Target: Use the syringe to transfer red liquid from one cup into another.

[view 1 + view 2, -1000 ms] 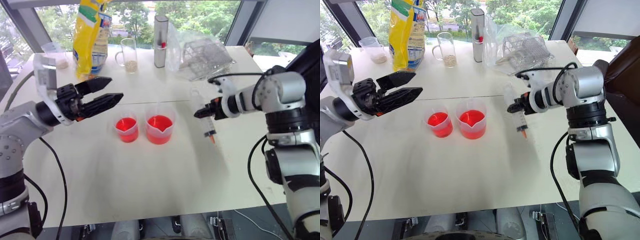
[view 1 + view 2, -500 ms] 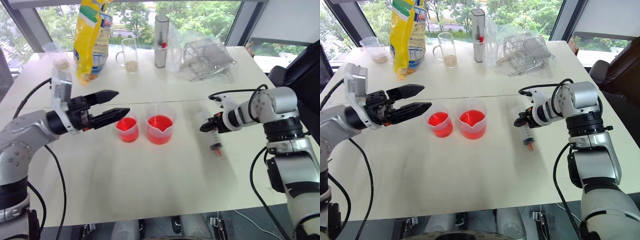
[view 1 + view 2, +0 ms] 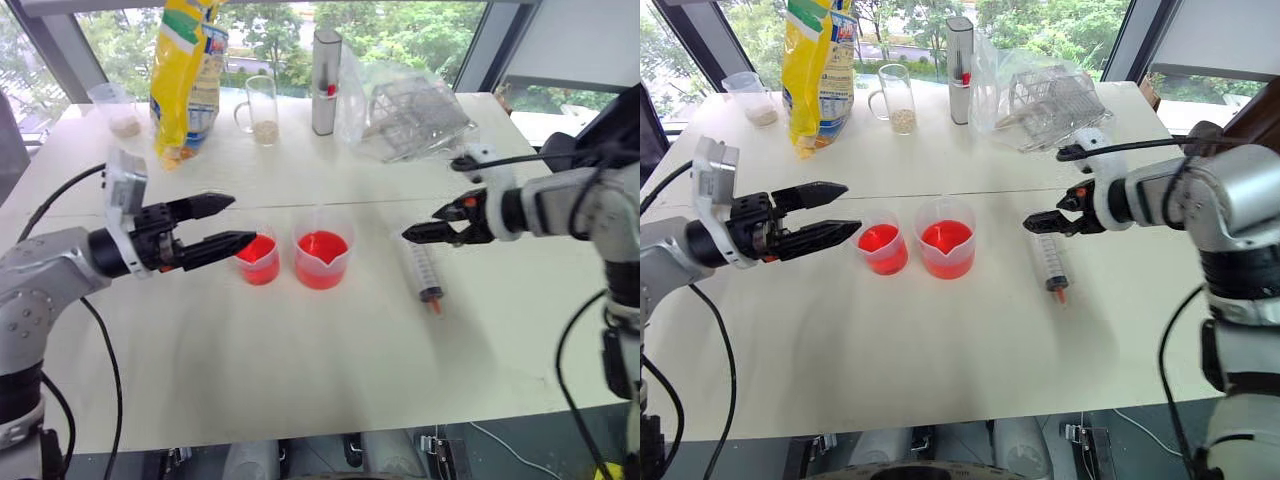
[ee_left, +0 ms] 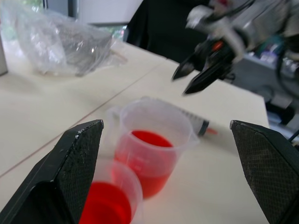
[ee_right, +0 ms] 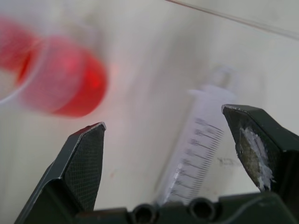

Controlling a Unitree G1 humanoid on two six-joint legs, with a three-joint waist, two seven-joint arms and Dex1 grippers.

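Syringe (image 3: 425, 269) lies on table (image 3: 330, 350) — below open right gripper (image 3: 418, 232).

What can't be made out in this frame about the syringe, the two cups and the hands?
- Syringe: nozzle end hidden behind the gripper's base in the right wrist view.
- Spouted beaker: motion-blurred in the right wrist view, so its level is unreadable there.
- Smaller cup: cut off by the bottom edge and partly hidden behind a finger of the left hand in the left wrist view.
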